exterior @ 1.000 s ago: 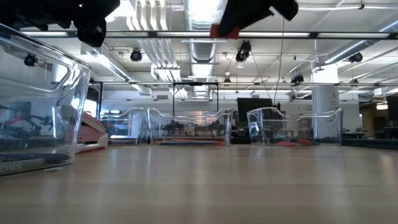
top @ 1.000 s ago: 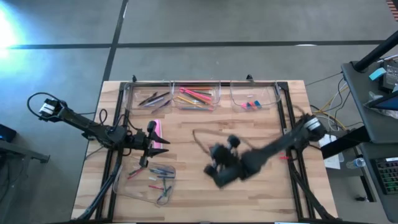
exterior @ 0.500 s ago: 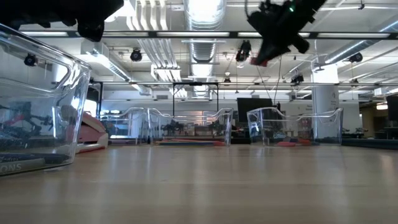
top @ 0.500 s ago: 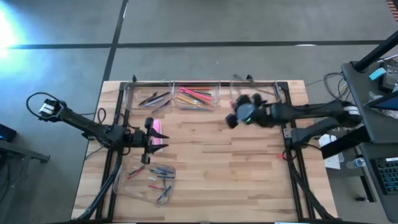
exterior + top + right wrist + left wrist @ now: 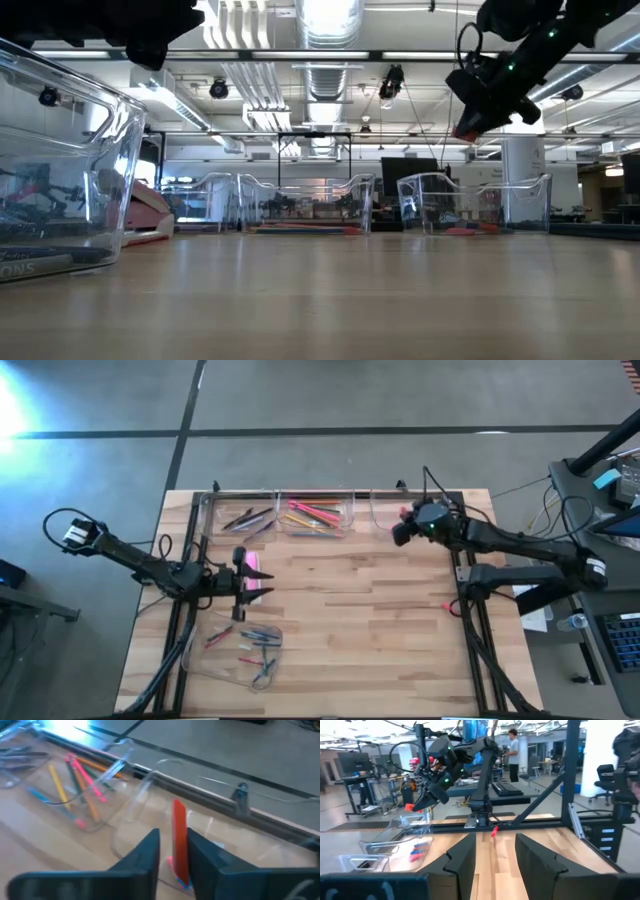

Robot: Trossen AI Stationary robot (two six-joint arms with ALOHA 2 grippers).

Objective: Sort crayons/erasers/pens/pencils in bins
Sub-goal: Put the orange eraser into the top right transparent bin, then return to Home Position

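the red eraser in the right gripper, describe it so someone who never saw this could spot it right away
Look along the table's far edge to the three clear bins; the right gripper hangs over the rightmost bin. Between its dark fingers stands a flat red eraser, upright. It is the only item off the table; the other erasers lie loose in the bin below it.

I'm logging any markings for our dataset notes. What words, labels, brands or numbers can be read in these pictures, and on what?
"ONS": the end of a cut-off word, seen low in the near bin at the edge of the low view; the rest is out of frame.
Pink object by the left gripper: no readable print.
Eraser in the right gripper: no label legible.
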